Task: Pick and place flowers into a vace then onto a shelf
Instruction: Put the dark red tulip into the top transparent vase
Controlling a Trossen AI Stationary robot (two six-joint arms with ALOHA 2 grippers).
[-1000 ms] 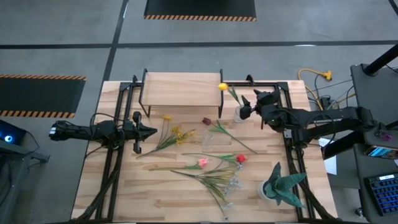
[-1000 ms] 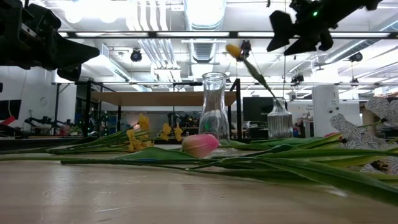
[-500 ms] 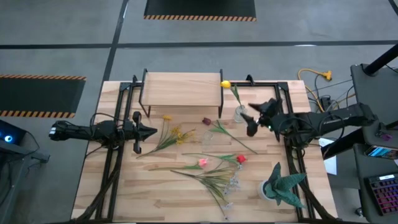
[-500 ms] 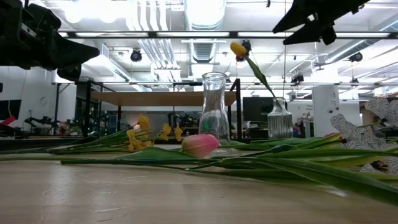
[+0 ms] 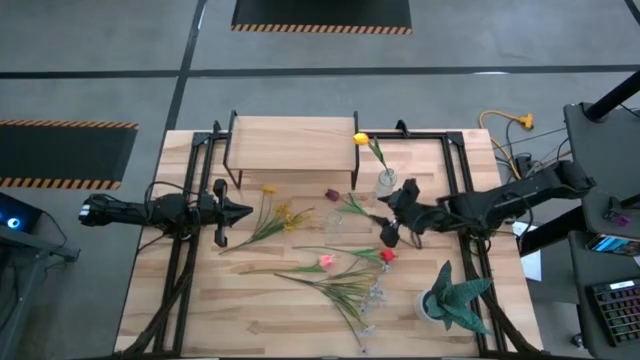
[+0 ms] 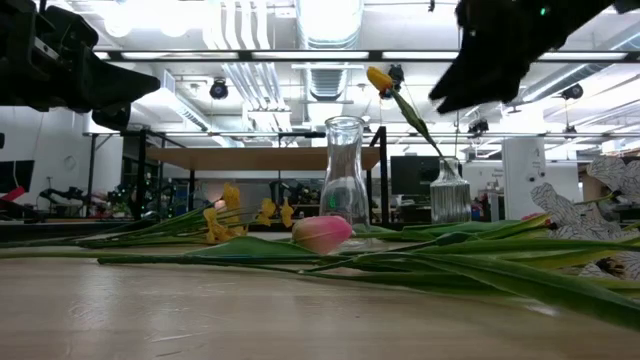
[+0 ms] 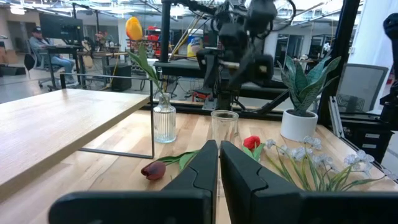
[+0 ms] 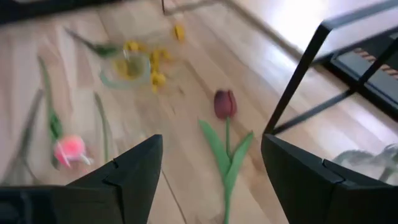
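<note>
1. There are two glass vases: a ribbed one [image 5: 386, 183] that holds one yellow flower [image 5: 360, 139], and a clear empty one [image 5: 334, 222].
2. On the table [image 5: 200, 310] lie several loose flowers: one dark maroon tulip [image 5: 332, 195], one pink tulip [image 5: 325, 261], one red flower [image 5: 387, 256], and one bunch of small yellow blossoms [image 5: 284, 213]. The exact stem count I cannot tell.
3. There is one shelf [image 5: 290, 145].
4. There is one potted plant [image 5: 450, 298].
5. There are two arms, each with one tool: the left tool [image 5: 232, 212] and the right tool [image 5: 396, 212].
</note>
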